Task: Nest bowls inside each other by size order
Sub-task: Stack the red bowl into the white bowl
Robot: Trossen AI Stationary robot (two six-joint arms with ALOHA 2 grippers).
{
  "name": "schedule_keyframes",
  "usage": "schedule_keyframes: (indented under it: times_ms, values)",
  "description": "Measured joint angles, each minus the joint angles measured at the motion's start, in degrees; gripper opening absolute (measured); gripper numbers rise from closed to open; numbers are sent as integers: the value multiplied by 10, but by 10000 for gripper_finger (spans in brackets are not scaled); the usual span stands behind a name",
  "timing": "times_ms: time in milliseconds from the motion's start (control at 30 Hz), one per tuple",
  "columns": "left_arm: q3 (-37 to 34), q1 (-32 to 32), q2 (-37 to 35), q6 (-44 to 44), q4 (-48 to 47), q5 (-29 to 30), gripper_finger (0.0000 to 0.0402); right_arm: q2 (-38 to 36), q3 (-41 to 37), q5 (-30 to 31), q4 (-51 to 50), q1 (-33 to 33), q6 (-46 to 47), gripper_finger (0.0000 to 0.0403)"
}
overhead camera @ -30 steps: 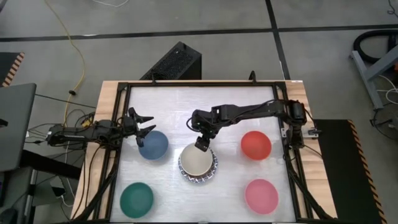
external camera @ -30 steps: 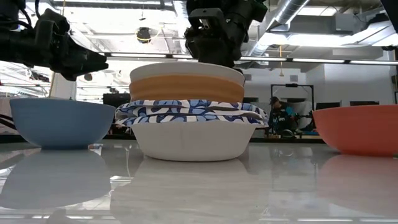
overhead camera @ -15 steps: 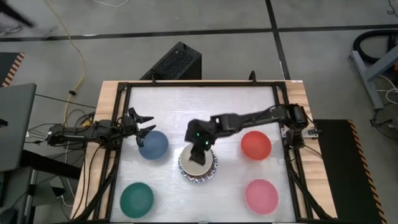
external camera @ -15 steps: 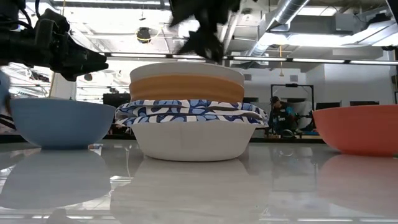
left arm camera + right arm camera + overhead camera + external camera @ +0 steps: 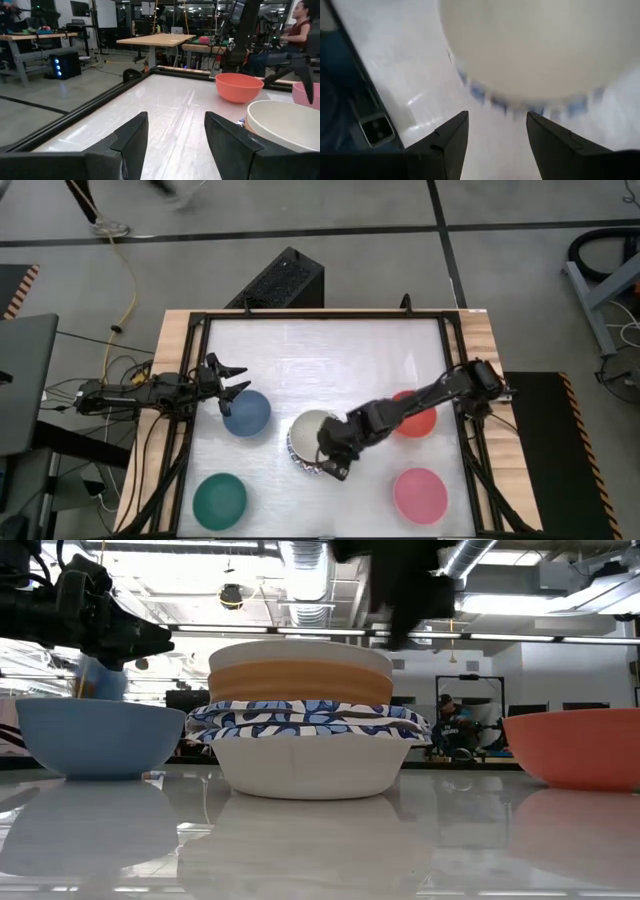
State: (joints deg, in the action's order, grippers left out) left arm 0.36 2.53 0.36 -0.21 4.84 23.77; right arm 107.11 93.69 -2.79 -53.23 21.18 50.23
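Observation:
A stack of bowls [image 5: 312, 438] stands mid-table: in the low view a white bowl [image 5: 310, 765] at the bottom, blue-and-white patterned bowls [image 5: 300, 720] on it, then an orange bowl [image 5: 300, 683], with a cream bowl [image 5: 300, 652] on top. Slate-blue [image 5: 246, 412], dark green [image 5: 220, 498], red [image 5: 418, 420] and pink [image 5: 420, 495] bowls rest apart on the table. My right gripper [image 5: 335, 468] hangs open above the stack's near rim, pointing steeply down, with nothing between its fingers [image 5: 451, 137]. My left gripper [image 5: 228, 380] waits open at the left edge, beside the slate-blue bowl.
A black frame [image 5: 320, 315] borders the white table top. My right arm [image 5: 430, 395] crosses over the red bowl. Bare table lies on the far half [image 5: 330, 350] and between the green and pink bowls. A person sits beyond the table in the left wrist view [image 5: 300, 25].
My right gripper has swung from the stack's far side across the cream bowl to its near side, toward the table's near edge, staying open and well above the bowls. The bowls have kept their places.

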Motion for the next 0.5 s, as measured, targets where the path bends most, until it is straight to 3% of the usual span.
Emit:
schedule_keyframes:
  times_ms: [133,300,400,500]
  values:
    - [0,0,0,0,0,0,185,0,0,8,-55,55,95,219]
    - [0,0,0,0,0,0,185,0,0,77,-180,114,279,219]
    - [0,0,0,0,0,0,185,0,0,109,-265,137,391,219]
    - [0,0,0,0,0,0,185,0,0,109,-318,146,445,219]
